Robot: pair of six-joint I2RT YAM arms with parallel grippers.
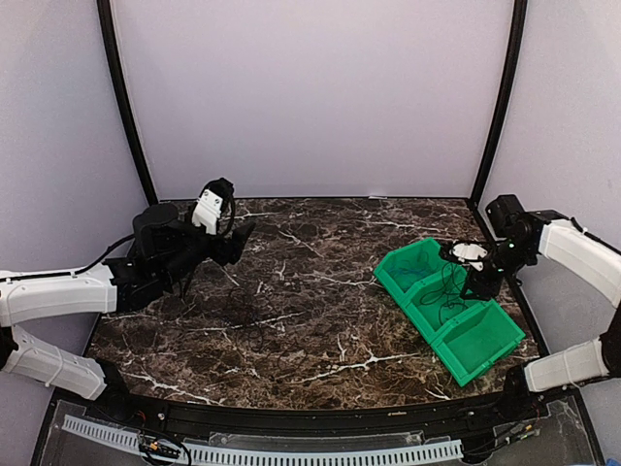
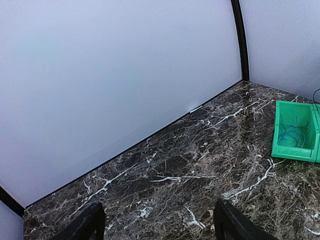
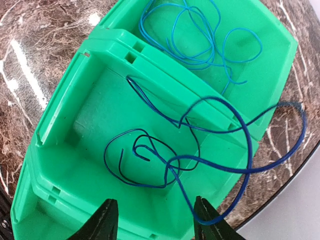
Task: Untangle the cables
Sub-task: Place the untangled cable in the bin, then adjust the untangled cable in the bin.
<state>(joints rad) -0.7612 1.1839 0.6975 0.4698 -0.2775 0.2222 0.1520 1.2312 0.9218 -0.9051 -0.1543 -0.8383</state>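
The dark blue cable lies coiled in the middle green bin, and one long loop of it sticks up out of the bin into the air. The bright blue cable lies alone in the next bin beyond. The right gripper hangs just above the dark coil, fingers spread, pinching nothing; the cable passes close beside one finger. The left gripper, also spread and empty, is well apart, so we judge the right arm nearer.

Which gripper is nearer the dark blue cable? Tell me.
Right. The right gripper hangs just above the dark blue cable; the left gripper is far across the table.
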